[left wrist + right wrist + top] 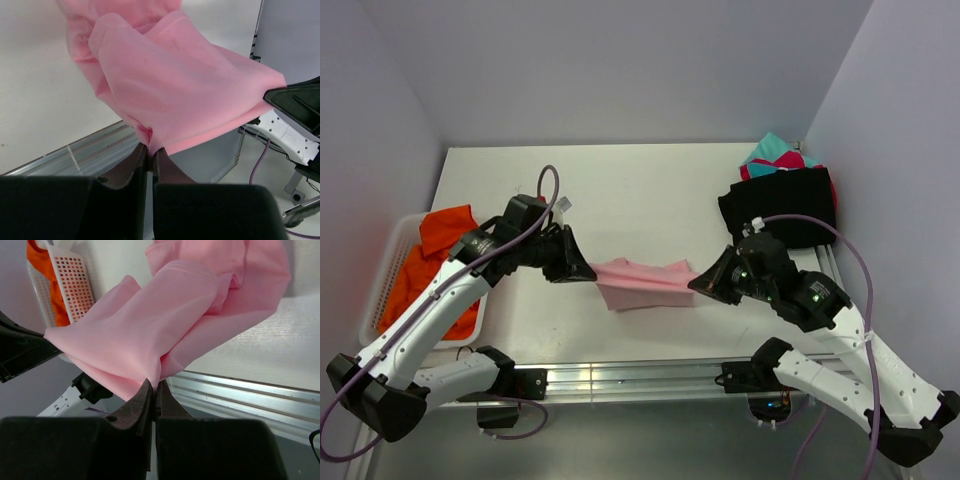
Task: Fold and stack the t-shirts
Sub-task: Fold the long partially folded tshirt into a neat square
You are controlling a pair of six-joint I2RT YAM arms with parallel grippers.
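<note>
Two claws, both pinched tight on the one pink t-shirt (642, 283): the left gripper (588, 270) has its left end and the right gripper (695, 283) its right end. The cloth is stretched taut between them over the near middle of the table (650, 190). One orange shirt (435, 245) lies in the single white basket (388, 262) at the left. At the far right is one stack of three: a black shirt (785, 205) on top, with a magenta shirt (790, 162) and a teal shirt (770, 150) beneath.
</note>
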